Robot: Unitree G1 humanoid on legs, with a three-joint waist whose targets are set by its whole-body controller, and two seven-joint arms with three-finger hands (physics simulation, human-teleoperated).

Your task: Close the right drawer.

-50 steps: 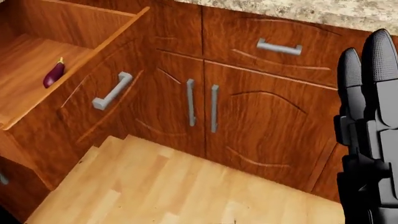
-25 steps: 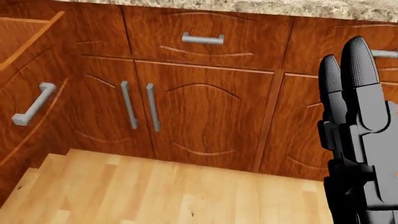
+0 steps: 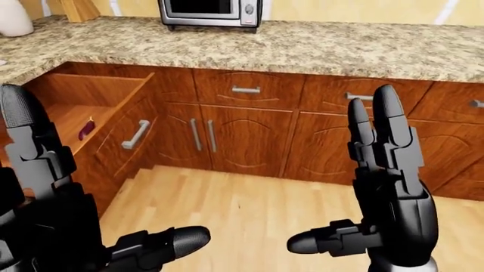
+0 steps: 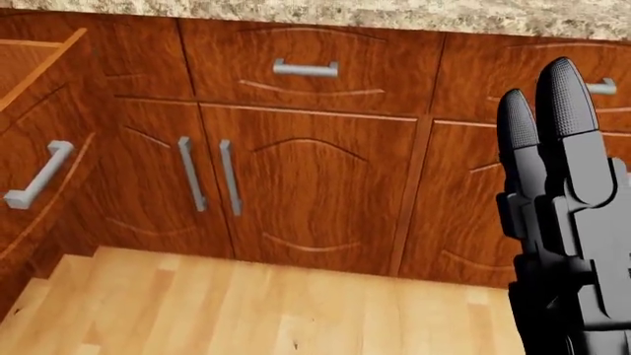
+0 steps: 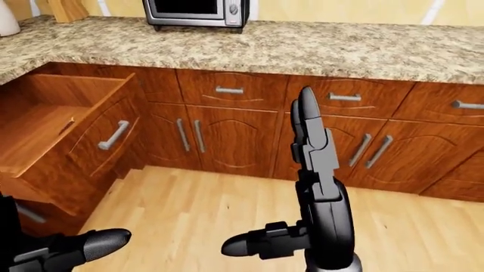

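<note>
Kitchen corner with wooden cabinets under a speckled granite counter (image 3: pixel 318 48); a microwave (image 3: pixel 210 11) stands on the counter at the top of the left-eye view. The open drawer (image 3: pixel 113 122) juts from the cabinet run at the left of the eye views, pulled well out, its front panel carrying a grey bar handle (image 3: pixel 136 134). A small purple eggplant (image 3: pixel 87 128) lies on the drawer's floor.

The right hand (image 3: pixel 382 187) is raised upright with its fingers (image 3: pixel 387 122) extended and close together, the thumb pointing toward the left hand; it holds nothing. The drawer lies well to the left of this hand and apart from it, with a pair of cabinet doors (image 4: pixel 212 177) between. The left hand (image 3: pixel 53 209) fills the lower left corner of the left-eye view, likewise open and empty, one finger upright and the thumb stretched toward the right hand; the drawer sits just above and beyond it, not touching. A closed drawer (image 4: pixel 305 70) lies above the doors. Pale wooden floor (image 3: pixel 242 209) spreads below both hands.
</note>
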